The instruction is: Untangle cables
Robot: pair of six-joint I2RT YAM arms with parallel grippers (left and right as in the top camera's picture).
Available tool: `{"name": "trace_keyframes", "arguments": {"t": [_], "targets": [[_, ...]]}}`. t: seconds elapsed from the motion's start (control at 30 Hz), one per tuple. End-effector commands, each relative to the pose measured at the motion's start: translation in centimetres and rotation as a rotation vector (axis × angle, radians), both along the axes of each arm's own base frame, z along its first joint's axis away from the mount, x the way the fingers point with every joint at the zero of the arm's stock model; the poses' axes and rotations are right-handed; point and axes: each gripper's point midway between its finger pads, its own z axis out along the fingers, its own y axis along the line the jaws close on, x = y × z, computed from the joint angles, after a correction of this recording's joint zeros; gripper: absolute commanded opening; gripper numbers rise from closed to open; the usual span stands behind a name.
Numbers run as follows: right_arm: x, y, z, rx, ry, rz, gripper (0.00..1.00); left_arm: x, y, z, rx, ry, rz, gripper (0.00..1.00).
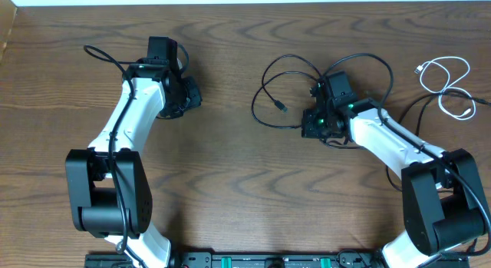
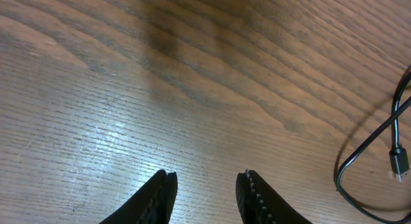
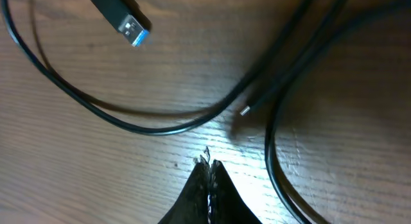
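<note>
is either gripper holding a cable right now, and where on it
Neither holds anything. The right gripper is shut with nothing between its tips; a black cable lies just beyond them. The left gripper stands open over the table.

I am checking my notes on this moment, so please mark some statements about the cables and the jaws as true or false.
1. The white cable lies apart from the black cables. True.
2. The right jaws are shut on a black cable. False: they are shut on nothing; the cable lies beside them.
3. The left jaws stand open over the bare table. True.
4. The left jaws hold the USB plug. False: it lies loose on the table.
</note>
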Motion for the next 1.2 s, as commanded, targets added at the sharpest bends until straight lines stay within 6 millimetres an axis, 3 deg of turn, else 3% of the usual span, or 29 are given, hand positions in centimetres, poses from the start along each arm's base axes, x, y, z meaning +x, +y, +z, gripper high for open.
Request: {"name": "trace_keyframes", "arguments": {"t": [0.0, 0.27, 0.37, 0.73, 1.0, 1.17], "targets": [[-0.3, -0.3, -0.5, -0.014, 0.008, -0.007, 0.01, 0.1, 0.1, 0.0, 0.016, 0.000, -0.011, 0.36], [-0.3, -0.6, -2.9, 0.007, 0.068, -0.020, 0.01, 0.1, 0.1, 0.0, 0.016, 0.000, -0.011, 0.36], [0.1, -1.6, -3.1, 0.051, 0.096, -0.056, 0.01, 0.1, 0.1, 0.0, 0.017, -0.001, -0.011, 0.36], [1.2, -14.5, -4.3, -0.264, 0.096, -0.351, 0.01, 0.1, 0.1, 0.0, 0.017, -0.001, -0.011, 0.36], [-0.5, -24.7, -4.5, -0.294, 0.161, -0.630, 0.01, 0.1, 0.1, 0.0, 0.017, -0.001, -0.011, 0.36], [-2.6, -27.5, -4.7, -0.261, 0.229, -0.723, 0.02, 0.1, 0.1, 0.0, 0.017, -0.001, -0.011, 0.36]]}}
